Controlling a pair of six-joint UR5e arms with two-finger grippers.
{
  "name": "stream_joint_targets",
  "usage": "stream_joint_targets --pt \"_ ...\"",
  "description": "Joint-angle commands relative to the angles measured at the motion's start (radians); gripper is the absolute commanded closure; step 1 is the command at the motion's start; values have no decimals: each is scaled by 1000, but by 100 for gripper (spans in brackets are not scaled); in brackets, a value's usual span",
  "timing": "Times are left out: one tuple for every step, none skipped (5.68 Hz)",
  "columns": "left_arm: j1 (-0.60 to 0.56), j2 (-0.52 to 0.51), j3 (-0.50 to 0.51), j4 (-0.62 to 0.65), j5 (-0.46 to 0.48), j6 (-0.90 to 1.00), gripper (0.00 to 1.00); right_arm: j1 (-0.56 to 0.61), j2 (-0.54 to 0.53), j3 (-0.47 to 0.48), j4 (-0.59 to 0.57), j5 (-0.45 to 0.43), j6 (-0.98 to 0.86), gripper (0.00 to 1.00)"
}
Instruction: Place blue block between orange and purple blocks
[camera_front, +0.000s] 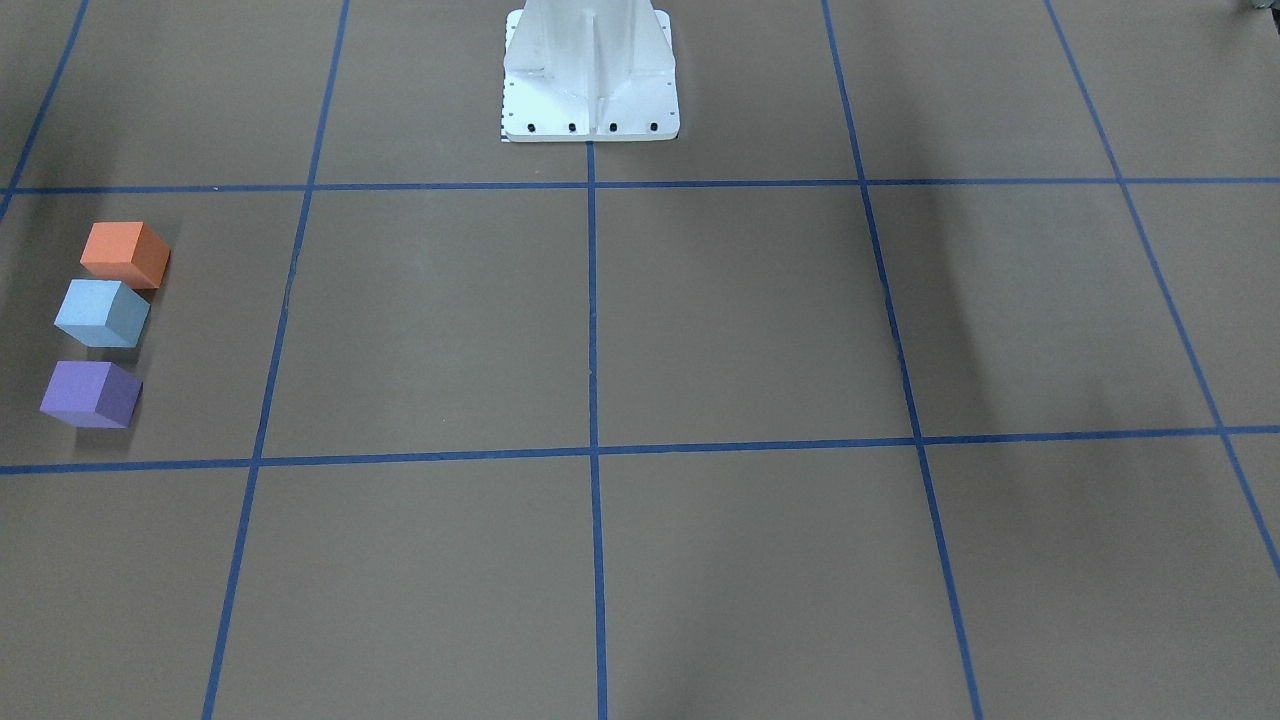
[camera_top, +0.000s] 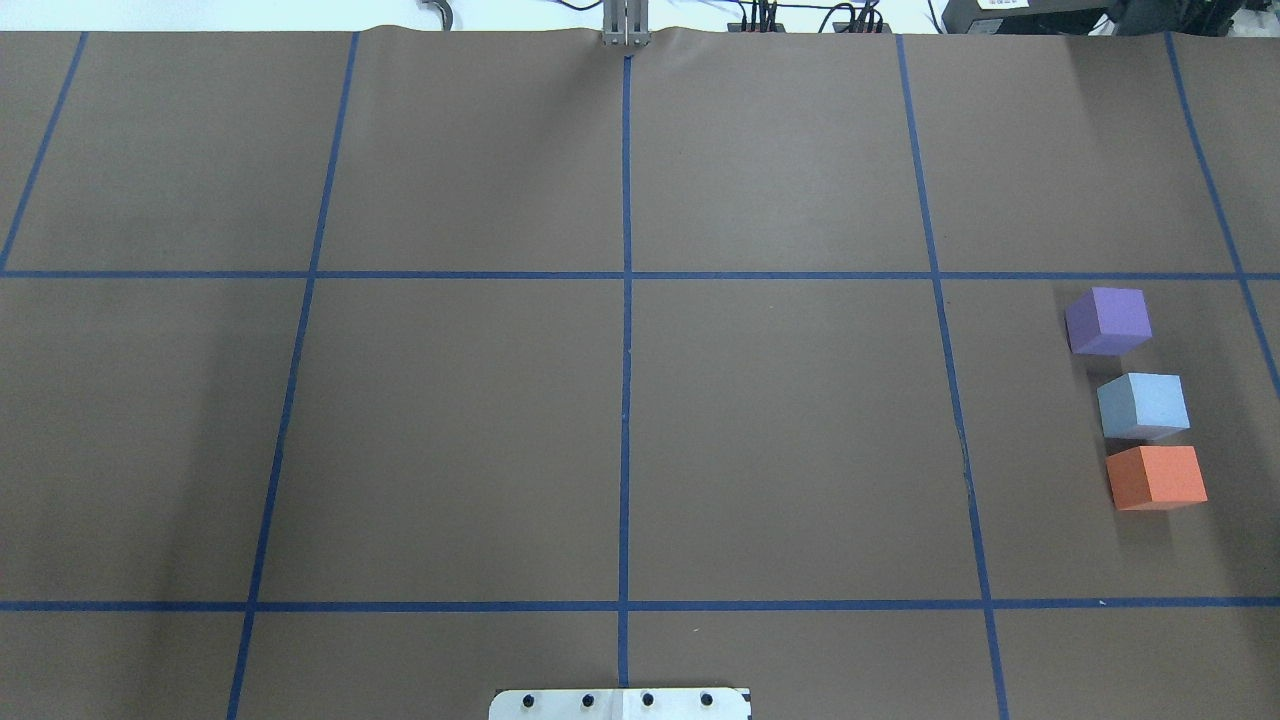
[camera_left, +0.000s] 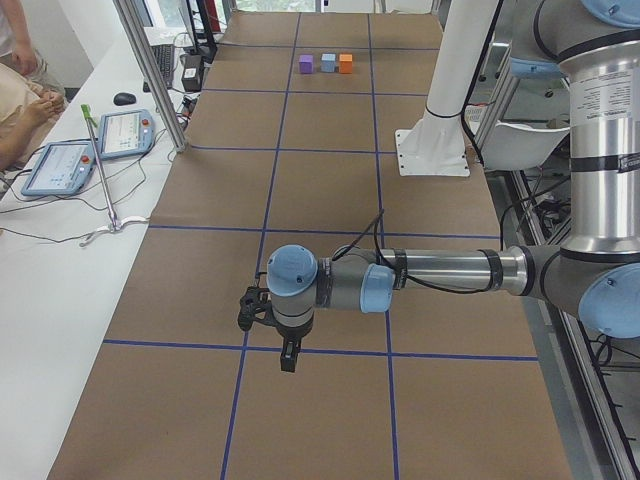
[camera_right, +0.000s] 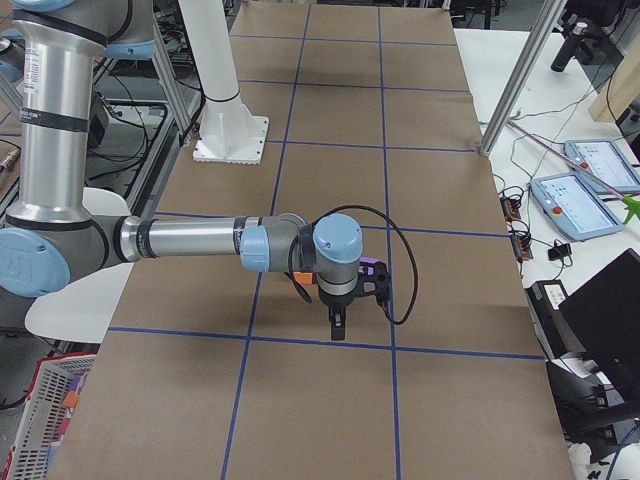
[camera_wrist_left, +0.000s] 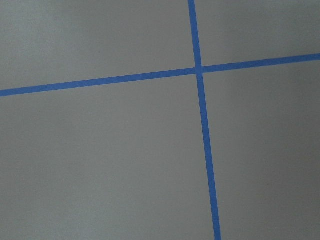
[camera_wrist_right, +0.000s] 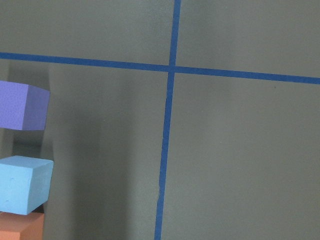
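Overhead exterior tells you the most: the blue block (camera_top: 1143, 405) rests on the table (camera_top: 450, 430), in line between the purple block (camera_top: 1108, 320) and the orange block (camera_top: 1157, 478), out on your robot's right side. (First)

So you may judge the placing as good as done. Check the spacing, though. Blue lies closer to orange than to purple, and you cannot tell whether it touches orange. (Second)

If you tidy it, use the right arm. Come straight down over blue and close on its two free faces, the ones turned to neither neighbour. Lift only a little and set it down midway, brushing neither block. (First)

Mind where that arm is. In the exterior right view its forearm lies level over the table. The wrist is bent so the right gripper (camera_right: 338, 328) points straight down, near the blocks and off to their side. Its wrist camera catches all three at the left edge. You cannot tell from that view whether the fingers are parted or closed. (Second)

The left gripper (camera_left: 288, 357) is much the same. Its forearm is level and its wrist is bent down. It hangs near a tape crossing (camera_wrist_left: 198, 69), well apart from the blocks. You cannot tell its fingers' state either. Leave it parked. (First)
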Motion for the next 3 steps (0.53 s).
stream_joint_targets --pt "0 0 0 0 0 0 0 0 0 0 0 1 1 0" --pt "0 0 0 0 0 0 0 0 0 2 0 5 1 0" --pt "0 0 0 0 0 0 0 0 0 2 0 8 1 0"
